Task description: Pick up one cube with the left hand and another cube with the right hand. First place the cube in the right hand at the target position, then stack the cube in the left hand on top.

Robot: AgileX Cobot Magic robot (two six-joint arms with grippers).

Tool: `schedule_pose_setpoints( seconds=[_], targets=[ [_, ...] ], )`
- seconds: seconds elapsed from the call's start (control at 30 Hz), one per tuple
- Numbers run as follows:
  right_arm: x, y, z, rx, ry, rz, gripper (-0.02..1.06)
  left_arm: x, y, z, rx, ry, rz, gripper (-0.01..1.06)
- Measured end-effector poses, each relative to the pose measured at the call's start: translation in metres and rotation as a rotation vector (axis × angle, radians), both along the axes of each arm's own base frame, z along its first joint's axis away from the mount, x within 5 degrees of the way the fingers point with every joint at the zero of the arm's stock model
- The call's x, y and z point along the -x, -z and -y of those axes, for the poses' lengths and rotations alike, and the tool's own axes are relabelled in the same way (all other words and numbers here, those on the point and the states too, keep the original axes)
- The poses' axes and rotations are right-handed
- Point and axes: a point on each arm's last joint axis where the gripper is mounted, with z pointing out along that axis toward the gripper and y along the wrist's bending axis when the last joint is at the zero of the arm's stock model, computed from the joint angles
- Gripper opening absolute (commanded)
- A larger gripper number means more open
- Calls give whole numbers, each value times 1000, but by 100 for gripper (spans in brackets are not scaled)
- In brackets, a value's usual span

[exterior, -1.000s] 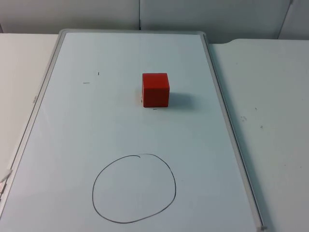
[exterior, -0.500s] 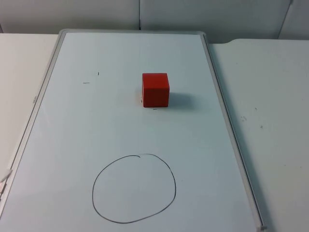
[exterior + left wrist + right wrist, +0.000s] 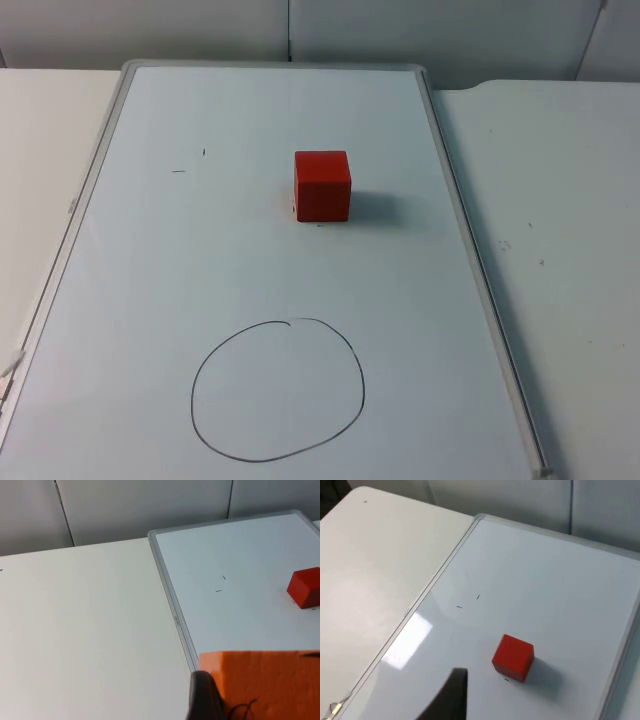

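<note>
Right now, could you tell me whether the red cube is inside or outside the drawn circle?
Outside. The red cube sits flat on the whiteboard, apart from the drawn circle, which has nothing inside it.

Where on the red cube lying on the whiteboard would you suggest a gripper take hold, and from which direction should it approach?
I would grip the red cube across two opposite vertical faces, coming straight down from above. It sits flat on the whiteboard with its top face level and open board on every side, so the fingers have room to drop past the side faces. Its edges look roughly square to the board's frame.
</note>
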Motion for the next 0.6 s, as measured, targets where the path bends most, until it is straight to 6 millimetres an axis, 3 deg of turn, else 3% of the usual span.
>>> schedule_pose_setpoints(
  seconds=[0.03,0.1,0.17,0.27,0.3,0.4,0.47,0.6],
  targets=[
    [-14,2,-15,24,13,-4,101,0,0,0,0,0,0,0],
    [-47,28,-59,86,73,-74,101,0,0,0,0,0,0,0],
    [-57,36,-71,106,113,-93,101,0,0,0,0,0,0,0],
    [-81,74,-108,151,194,-169,101,0,0,0,0,0,0,0],
    [-81,74,-108,151,194,-169,101,0,0,0,0,0,0,0],
    [-102,122,-132,175,258,-267,101,0,0,0,0,0,0,0],
    [-105,133,-136,175,275,-291,99,0,0,0,0,0,0,0],
    [-115,179,-144,206,330,-376,96,0,0,0,-4,-1,1,0]
  ],
)
